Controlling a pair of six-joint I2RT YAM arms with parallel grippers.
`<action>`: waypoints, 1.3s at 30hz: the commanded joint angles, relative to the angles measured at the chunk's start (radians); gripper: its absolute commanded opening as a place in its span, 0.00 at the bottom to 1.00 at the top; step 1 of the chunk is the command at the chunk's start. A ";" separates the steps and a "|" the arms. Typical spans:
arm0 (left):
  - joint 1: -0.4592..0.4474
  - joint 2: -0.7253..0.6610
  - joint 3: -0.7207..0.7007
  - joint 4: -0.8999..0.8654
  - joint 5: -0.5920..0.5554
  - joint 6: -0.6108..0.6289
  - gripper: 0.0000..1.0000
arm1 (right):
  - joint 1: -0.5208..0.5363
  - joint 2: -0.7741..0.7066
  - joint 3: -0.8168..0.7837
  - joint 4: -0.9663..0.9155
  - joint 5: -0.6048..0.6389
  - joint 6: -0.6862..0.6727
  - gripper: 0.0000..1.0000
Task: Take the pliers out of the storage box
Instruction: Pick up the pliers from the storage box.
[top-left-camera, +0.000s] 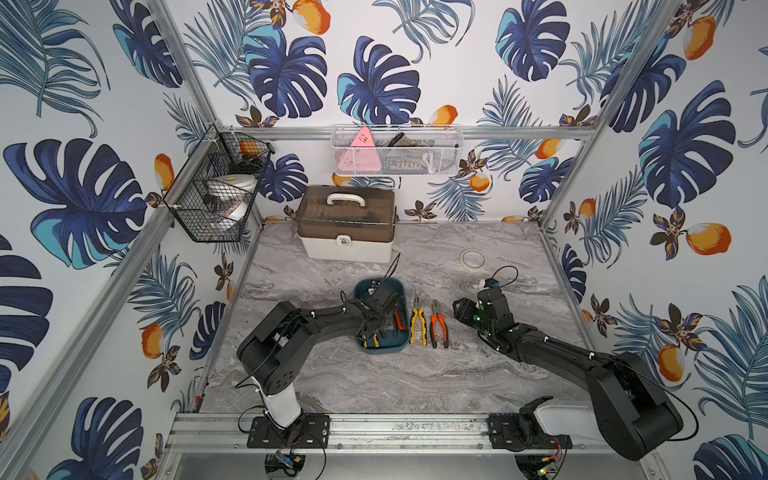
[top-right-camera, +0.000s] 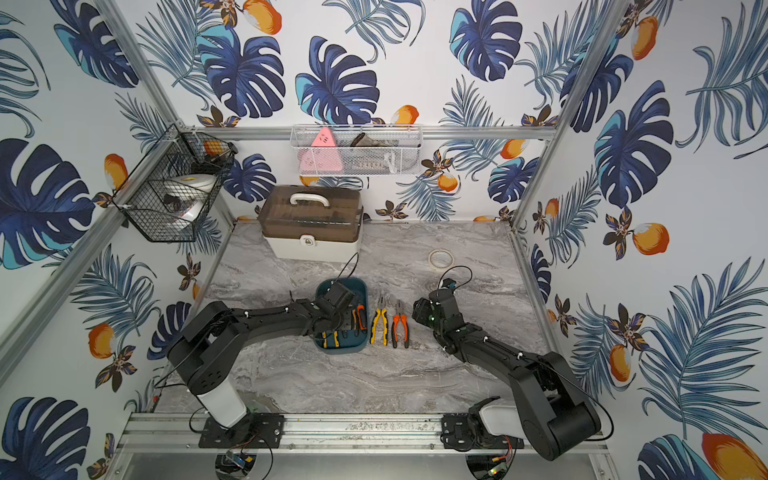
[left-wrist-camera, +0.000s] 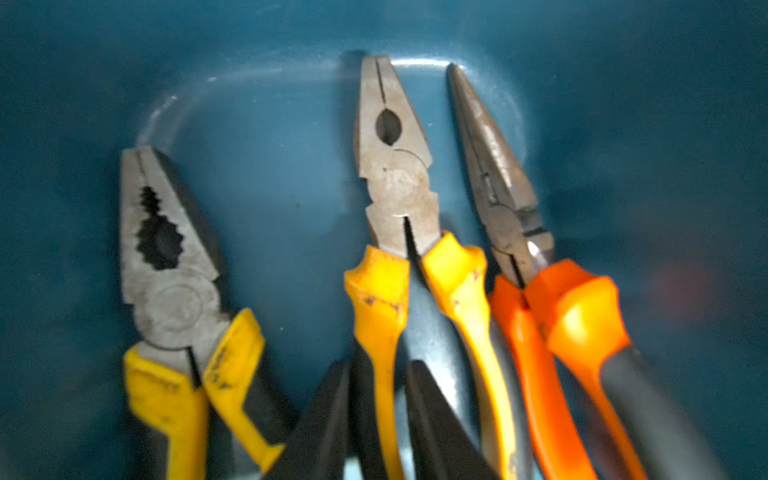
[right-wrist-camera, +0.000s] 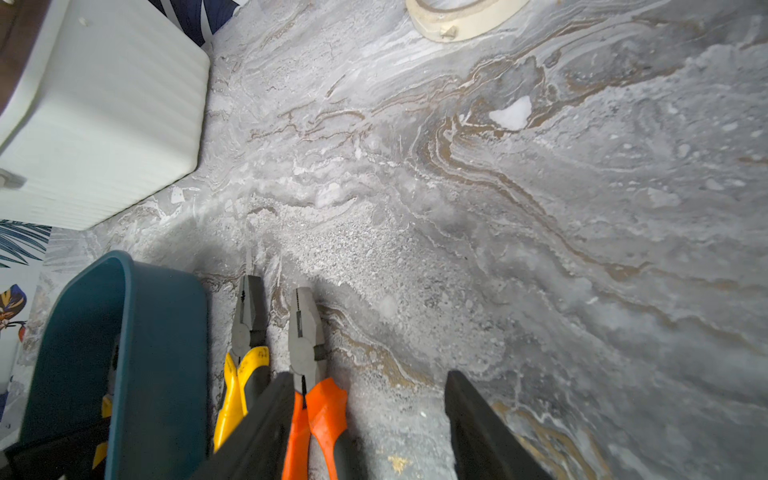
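The teal storage box (top-left-camera: 382, 350) (left-wrist-camera: 270, 166) holds three pliers: one yellow-and-black (left-wrist-camera: 166, 257), a yellow-handled pair in the middle (left-wrist-camera: 395, 178), and an orange needle-nose (left-wrist-camera: 503, 195). My left gripper (left-wrist-camera: 380, 365) (top-left-camera: 374, 322) reaches down into the box. Its jaws stand narrow around one handle of the middle pliers, with a sliver of gap on one side. Two more pliers lie on the table right of the box, yellow (top-left-camera: 418, 322) (right-wrist-camera: 245, 357) and orange (top-left-camera: 438, 326) (right-wrist-camera: 316, 399). My right gripper (right-wrist-camera: 370, 374) (top-left-camera: 463, 309) hovers open beside the orange one, holding nothing.
A white toolbox with a brown lid (top-left-camera: 347, 226) (right-wrist-camera: 95, 116) stands behind the box. A tape roll (top-left-camera: 473, 259) (right-wrist-camera: 461, 16) lies at the back right. A black wire basket (top-left-camera: 216, 187) and a white mesh basket (top-left-camera: 395, 151) hang on the walls.
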 joint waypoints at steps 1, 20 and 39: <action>-0.001 -0.046 -0.020 -0.083 -0.039 0.015 0.23 | 0.000 0.004 0.008 0.029 0.003 -0.004 0.60; 0.001 -0.306 -0.013 -0.089 -0.046 0.033 0.00 | -0.002 -0.010 -0.001 0.052 0.052 -0.057 0.60; -0.045 -0.459 -0.302 0.585 0.187 0.056 0.00 | -0.015 -0.038 0.001 0.065 0.099 -0.132 0.62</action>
